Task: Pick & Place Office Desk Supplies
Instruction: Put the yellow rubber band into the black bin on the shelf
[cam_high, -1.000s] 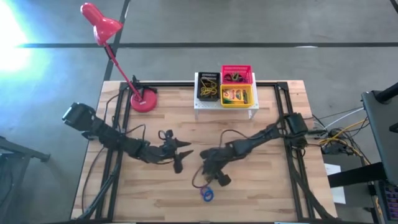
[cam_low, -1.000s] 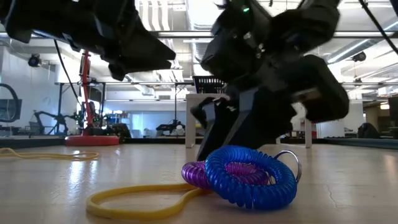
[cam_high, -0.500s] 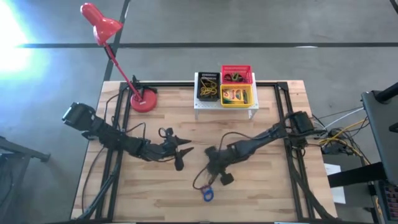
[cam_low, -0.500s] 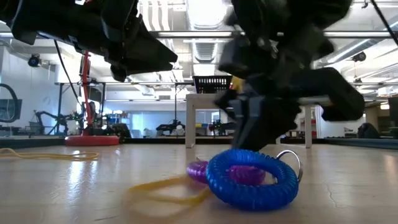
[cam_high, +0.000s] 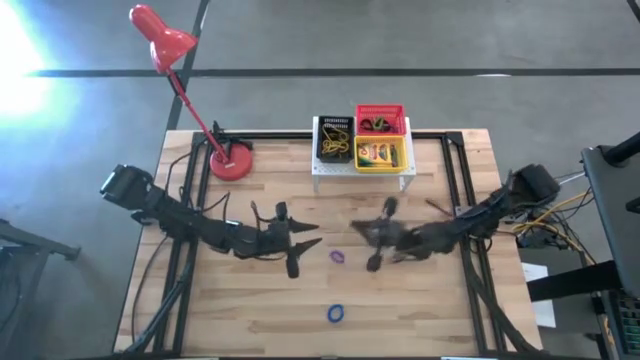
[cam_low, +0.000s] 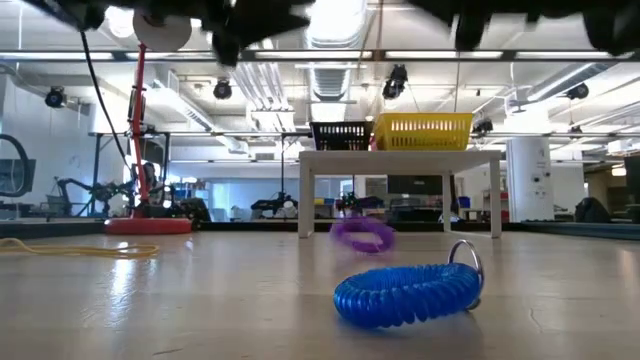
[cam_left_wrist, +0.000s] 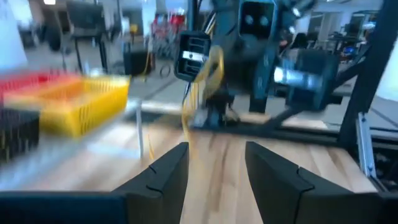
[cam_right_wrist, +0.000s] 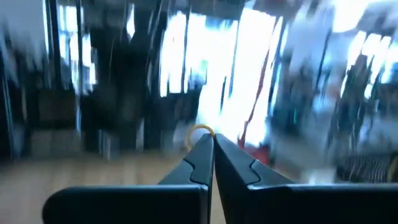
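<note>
So far, the red, black and yellow baskets on the white perforated stand (cam_high: 360, 160) beyond both claws already hold supplies, while a blue coiled elastic ring (cam_high: 335, 313) and a purple coiled elastic ring (cam_high: 338, 256) still lie on the wooden table (cam_high: 440, 310) between and below them. The right claw (cam_right_wrist: 212, 144) is pinched tight, apparently on a thin yellow rubber band (cam_right_wrist: 200, 130) looping from its tips, though motion blur leaves that unsure. The left claw (cam_left_wrist: 214, 163) hovers parted and empty beside the purple ring.

A robotics lab in a big open industrial hall: exposed ceiling pipes (cam_low: 330, 75), strip lights (cam_low: 560, 55), a bare concrete floor (cam_high: 400, 40), and a wooden tabletop (cam_high: 250, 300) on a black frame carrying two arms.
</note>
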